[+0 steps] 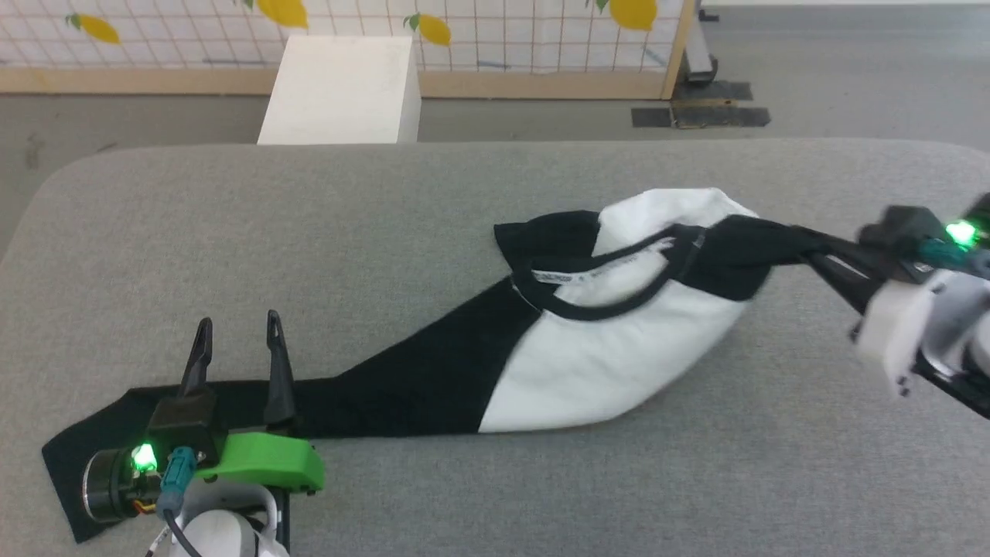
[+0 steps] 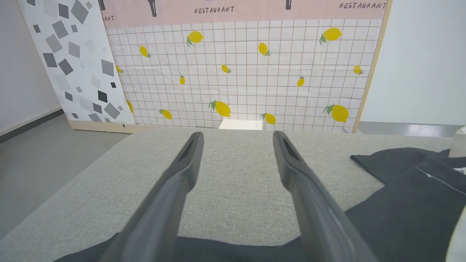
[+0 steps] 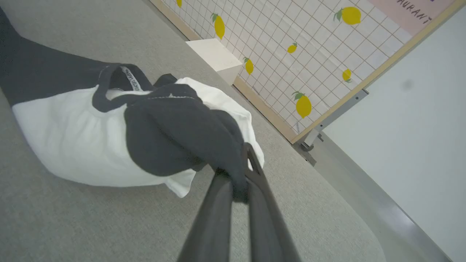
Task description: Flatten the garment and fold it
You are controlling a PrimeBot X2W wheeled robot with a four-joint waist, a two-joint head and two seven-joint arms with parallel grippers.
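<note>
The garment (image 1: 603, 356) lies bunched on the grey table (image 1: 387, 232): a white body, black collar trim and black sleeves. One black sleeve (image 1: 371, 394) stretches flat toward the lower left, passing under my left gripper (image 1: 238, 331), which is open with bare table between its fingers (image 2: 174, 182). The other black sleeve (image 1: 750, 251) is pulled taut to the right, pinched in my right gripper (image 3: 242, 171), which is shut on its cloth just above the table. In the right wrist view the white body (image 3: 83, 145) sags below the held sleeve (image 3: 182, 134).
A white box (image 1: 340, 89) stands on the floor behind the table's far edge. A lemon-print tiled panel (image 2: 240, 69) with a wooden frame closes off the back. Open grey table surface lies to the far left and along the front.
</note>
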